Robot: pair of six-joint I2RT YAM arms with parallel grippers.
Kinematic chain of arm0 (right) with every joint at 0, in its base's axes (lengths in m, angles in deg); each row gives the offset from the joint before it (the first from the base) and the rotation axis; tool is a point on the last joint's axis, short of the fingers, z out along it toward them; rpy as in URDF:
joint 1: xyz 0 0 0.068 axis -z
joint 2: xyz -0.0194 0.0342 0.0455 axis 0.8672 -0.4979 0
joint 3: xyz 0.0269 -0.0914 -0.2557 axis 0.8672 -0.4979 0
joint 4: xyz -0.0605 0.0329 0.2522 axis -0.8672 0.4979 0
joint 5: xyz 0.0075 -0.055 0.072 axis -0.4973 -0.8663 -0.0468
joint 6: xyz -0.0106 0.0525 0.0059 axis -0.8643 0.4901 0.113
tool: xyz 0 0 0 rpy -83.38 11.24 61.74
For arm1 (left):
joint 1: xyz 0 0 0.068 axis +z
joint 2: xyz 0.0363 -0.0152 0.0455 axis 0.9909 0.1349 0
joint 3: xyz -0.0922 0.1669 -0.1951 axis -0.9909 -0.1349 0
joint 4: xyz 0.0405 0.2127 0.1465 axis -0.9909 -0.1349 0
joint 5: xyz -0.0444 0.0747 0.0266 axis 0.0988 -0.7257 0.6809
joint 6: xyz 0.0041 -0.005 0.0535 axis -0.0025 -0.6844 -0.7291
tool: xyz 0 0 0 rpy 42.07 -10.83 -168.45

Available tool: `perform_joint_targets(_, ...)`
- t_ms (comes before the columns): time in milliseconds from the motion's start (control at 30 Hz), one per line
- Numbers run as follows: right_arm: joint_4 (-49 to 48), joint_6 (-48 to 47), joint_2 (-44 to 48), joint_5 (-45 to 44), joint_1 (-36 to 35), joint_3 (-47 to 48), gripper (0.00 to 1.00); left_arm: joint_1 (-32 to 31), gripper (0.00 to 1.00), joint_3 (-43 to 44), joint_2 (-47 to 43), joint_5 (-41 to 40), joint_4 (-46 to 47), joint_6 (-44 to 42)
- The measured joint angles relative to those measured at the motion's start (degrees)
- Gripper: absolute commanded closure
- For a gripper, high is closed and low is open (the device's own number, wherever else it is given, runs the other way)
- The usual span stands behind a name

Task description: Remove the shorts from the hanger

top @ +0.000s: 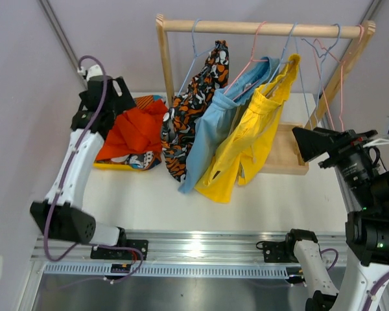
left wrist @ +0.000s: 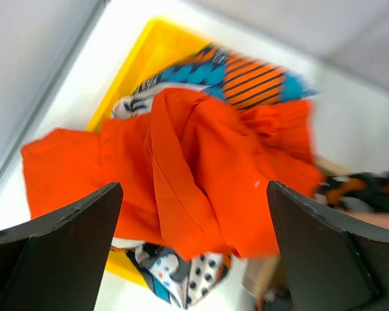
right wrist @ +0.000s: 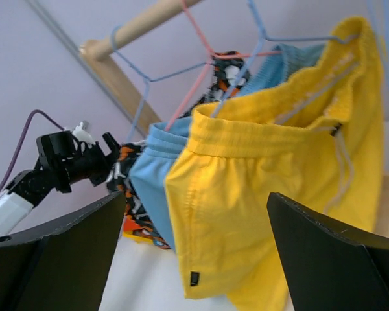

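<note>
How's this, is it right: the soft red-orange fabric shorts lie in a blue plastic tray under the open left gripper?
Not quite: the plastic tray is yellow, not blue, as the left wrist view shows. The soft red-orange fabric shorts do lie in it, under the open left gripper.

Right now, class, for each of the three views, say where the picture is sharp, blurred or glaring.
Top view: sharp and evenly lit, apart from the blurred left arm and a white glare spot on the rail. Left wrist view: the red shorts and bin fairly clear, the right side smeared. Right wrist view: yellow shorts crisp, the rod behind them slightly soft.
</note>
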Motion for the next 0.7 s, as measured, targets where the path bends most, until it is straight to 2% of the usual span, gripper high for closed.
perform_joint_targets(167,-7.6,3.7,-7.1,4.9,0.0,4.0,0.01,-3.1,0.01,-0.3,-16.9,-0.1,-1.3,-0.1)
perform_joint_targets(367,-14.0,5.6,-19.4,5.8,-1.5,8.5,0.06,-5.0,0.01,-9.7,-36.0,1.6,-1.5,-0.3)
perform_joint_targets(567,-13.0,2.5,-30.9,-0.2,-10.9,13.0,0.12,-5.1,0.01,-24.2,-45.9,3.1,-3.0,-1.4)
perform_joint_targets(700,-12.0,0.9,-34.2,-4.0,-14.4,13.0,0.19,-5.2,0.01,-31.3,-49.4,3.5,-4.2,-2.1)
